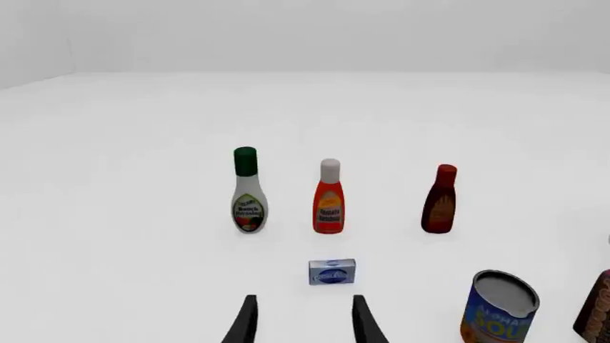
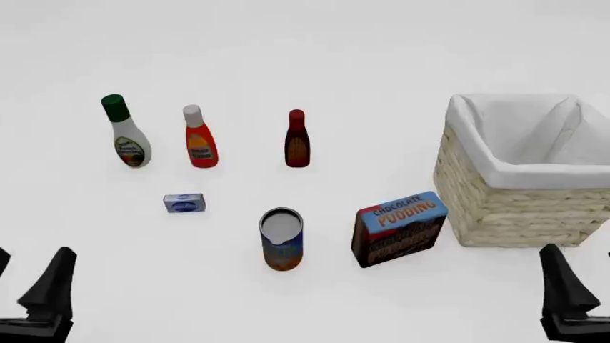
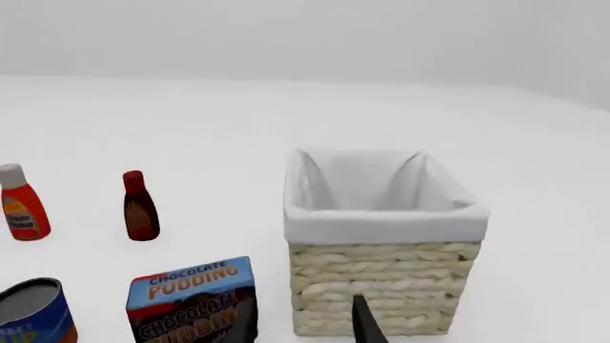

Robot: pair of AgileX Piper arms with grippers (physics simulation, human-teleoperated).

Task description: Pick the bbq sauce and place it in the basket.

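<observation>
The bbq sauce (image 2: 296, 141) is a small dark red-brown bottle with a red cap. It stands upright at mid-table, rightmost in a row of three bottles, and shows too in the wrist views (image 1: 441, 201) (image 3: 139, 207). The straw basket (image 2: 505, 211) (image 3: 381, 279) with white lining stands to the right and holds nothing. My left gripper (image 2: 33, 254) (image 1: 303, 325) is open at the near left, well short of the bottles. My right gripper (image 2: 576, 251) (image 3: 305, 330) is open at the near right, just in front of the basket. Neither holds anything.
A white bottle with a green cap (image 2: 127, 133) and an orange-red bottle with a white cap (image 2: 199, 139) stand left of the sauce. Nearer me are a small blue box (image 2: 184, 203), a soup can (image 2: 281, 239) and a chocolate pudding box (image 2: 398, 227) beside the basket.
</observation>
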